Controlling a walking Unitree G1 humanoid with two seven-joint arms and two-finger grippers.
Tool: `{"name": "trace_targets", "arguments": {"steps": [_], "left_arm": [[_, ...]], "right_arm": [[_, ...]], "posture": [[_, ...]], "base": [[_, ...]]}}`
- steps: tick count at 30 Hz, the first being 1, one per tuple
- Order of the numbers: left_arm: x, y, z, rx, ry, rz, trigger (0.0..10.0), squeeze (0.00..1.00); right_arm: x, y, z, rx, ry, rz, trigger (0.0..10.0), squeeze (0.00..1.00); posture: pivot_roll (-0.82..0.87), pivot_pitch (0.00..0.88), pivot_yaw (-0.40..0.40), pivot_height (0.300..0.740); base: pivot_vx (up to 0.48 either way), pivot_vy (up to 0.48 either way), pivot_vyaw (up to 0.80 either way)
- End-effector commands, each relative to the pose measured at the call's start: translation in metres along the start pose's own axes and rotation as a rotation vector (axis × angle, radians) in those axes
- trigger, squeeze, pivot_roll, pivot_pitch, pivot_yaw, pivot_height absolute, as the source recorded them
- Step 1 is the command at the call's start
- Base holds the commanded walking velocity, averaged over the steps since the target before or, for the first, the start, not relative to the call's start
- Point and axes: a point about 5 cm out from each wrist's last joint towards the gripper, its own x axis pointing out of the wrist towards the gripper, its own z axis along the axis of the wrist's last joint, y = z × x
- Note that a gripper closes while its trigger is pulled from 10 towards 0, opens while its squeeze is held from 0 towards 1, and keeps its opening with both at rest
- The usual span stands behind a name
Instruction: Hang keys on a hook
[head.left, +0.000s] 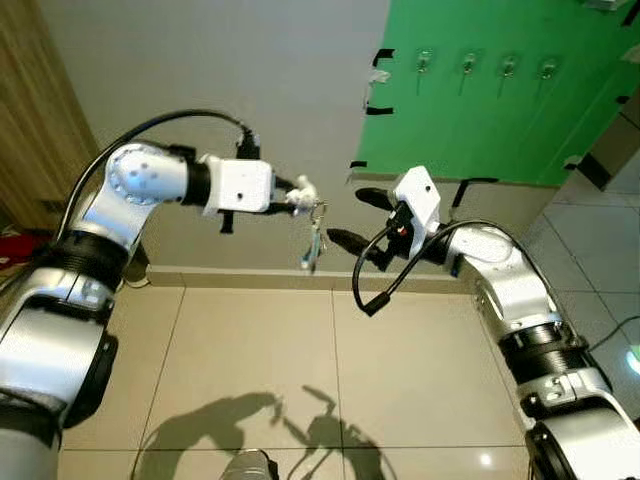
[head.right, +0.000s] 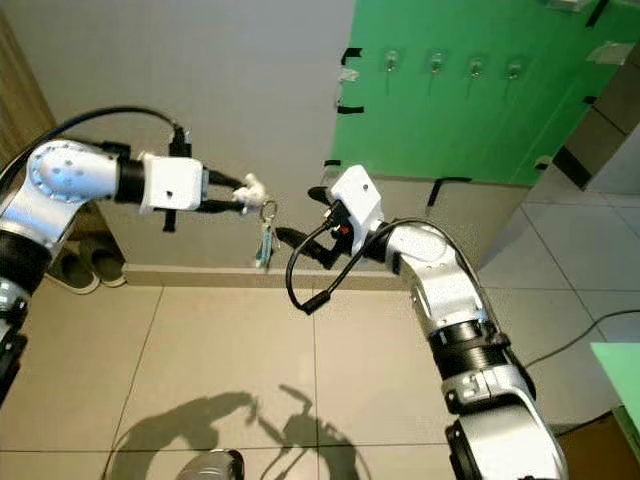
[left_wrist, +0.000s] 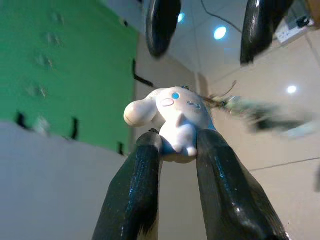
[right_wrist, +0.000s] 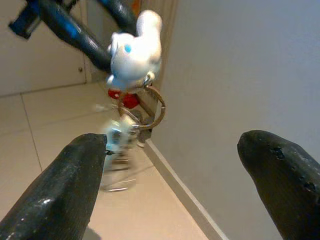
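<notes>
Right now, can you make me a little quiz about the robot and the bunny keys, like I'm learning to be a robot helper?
1. True or false: the left gripper pinches the white toy of the keys.
2. How do the fingers of the right gripper stand? A) wide apart with nothing in them B) closed on the key ring C) closed on a hook
3. Fill in: the row of hooks sits on the ____ board on the wall.

Key
1. True; the keys dangle below the toy on a ring.
2. A; the fingers point toward the keys but do not touch them.
3. green
</notes>
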Motion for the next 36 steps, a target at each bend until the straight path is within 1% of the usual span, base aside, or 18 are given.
{"name": "trace_targets", "arguments": {"steps": [1,2,3,6,13,14,18,19,20,24,28,30,31,32,33,34,35,36], "left_arm": [[0.003,0.006,0.006,0.088,0.014,-0.006,10.0,0.0],[0.005,0.007,0.006,0.128,0.028,-0.013,10.0,0.0],[0.005,0.007,0.006,0.128,0.028,-0.013,10.0,0.0],[0.011,0.007,0.009,0.203,0.044,-0.023,10.0,0.0],[0.014,0.008,0.012,0.272,0.034,-0.021,10.0,0.0],[0.017,0.009,0.015,0.328,0.029,-0.001,10.0,0.0],[0.021,0.013,0.02,0.423,0.026,0.036,10.0,0.0],[0.021,0.013,0.02,0.423,0.026,0.036,10.0,0.0],[0.023,0.015,0.023,0.48,0.019,0.063,10.0,0.0],[0.024,0.019,0.028,0.6,0.022,0.091,10.0,0.0],[0.024,0.021,0.032,0.694,0.008,0.109,10.0,0.0],[0.026,0.021,0.035,0.758,-0.004,0.118,10.0,0.0],[0.026,0.021,0.035,0.758,-0.004,0.118,10.0,0.0],[0.026,0.022,0.036,0.803,-0.01,0.128,10.0,0.0],[0.028,0.022,0.037,0.868,-0.017,0.136,10.0,0.0],[0.028,0.022,0.037,0.868,-0.017,0.136,10.0,0.0],[0.028,0.021,0.037,0.915,-0.017,0.135,10.0,0.0],[0.029,0.02,0.036,0.942,-0.016,0.136,10.0,0.0]], "right_arm": [[-0.006,-0.009,0.004,-0.032,0.016,0.001,10.0,0.0],[-0.009,-0.011,0.005,-0.036,0.02,0.005,10.0,0.0],[-0.009,-0.011,0.005,-0.036,0.02,0.005,10.0,0.0],[-0.016,-0.017,0.006,-0.064,0.049,0.014,10.0,0.0],[-0.025,-0.022,0.008,-0.086,0.075,0.029,10.0,0.0],[-0.028,-0.025,0.009,-0.091,0.08,0.031,10.0,0.0],[-0.029,-0.026,0.009,-0.093,0.087,0.039,10.0,0.0],[-0.029,-0.026,0.009,-0.093,0.087,0.039,10.0,0.0],[-0.029,-0.026,0.008,-0.094,0.093,0.045,10.0,0.0],[-0.028,-0.028,0.007,-0.099,0.105,0.052,10.0,0.0],[-0.027,-0.03,0.009,-0.106,0.106,0.054,10.0,0.0],[-0.026,-0.031,0.01,-0.108,0.106,0.056,10.0,0.0],[-0.026,-0.031,0.01,-0.108,0.106,0.056,10.0,0.0],[-0.026,-0.031,0.01,-0.109,0.105,0.058,10.0,0.0],[-0.025,-0.031,0.011,-0.111,0.1,0.063,10.0,0.0],[-0.025,-0.031,0.011,-0.111,0.1,0.063,10.0,0.0],[-0.023,-0.03,0.013,-0.111,0.09,0.071,10.0,0.0],[-0.022,-0.029,0.013,-0.11,0.083,0.076,10.0,0.0]], "posture": [[0.08,0.0,-0.017,0.74],[0.08,0.0,-0.017,0.74],[0.08,0.0,-0.017,0.74],[0.07,0.0,-0.016,0.74],[0.06,0.0,-0.007,0.74],[0.06,0.0,-0.003,0.74],[0.05,0.0,0.0,0.74],[0.05,0.0,0.0,0.74],[0.05,0.0,0.003,0.74],[0.04,0.0,0.008,0.74],[0.04,0.0,0.011,0.74],[0.05,0.0,0.012,0.74],[0.05,0.0,0.012,0.74],[0.05,0.0,0.013,0.74],[0.05,0.0,0.013,0.74],[0.05,0.0,0.013,0.74],[0.05,0.0,0.014,0.74],[0.05,0.0,0.013,0.74]], "base": [[0.0,0.0,0.0],[0.0,0.0,0.0],[0.0,0.0,0.0],[0.0,0.0,0.0],[0.0,0.0,0.0],[0.0,0.0,0.0],[0.0,0.0,0.0],[0.0,0.0,0.0],[0.0,0.0,0.0],[0.0,0.0,0.0],[0.0,0.0,0.0],[0.0,0.0,0.0],[0.0,0.0,0.0],[0.0,0.0,0.0],[0.0,0.0,0.0],[0.0,0.0,0.0],[0.0,0.0,0.0],[0.0,0.0,0.0]]}}
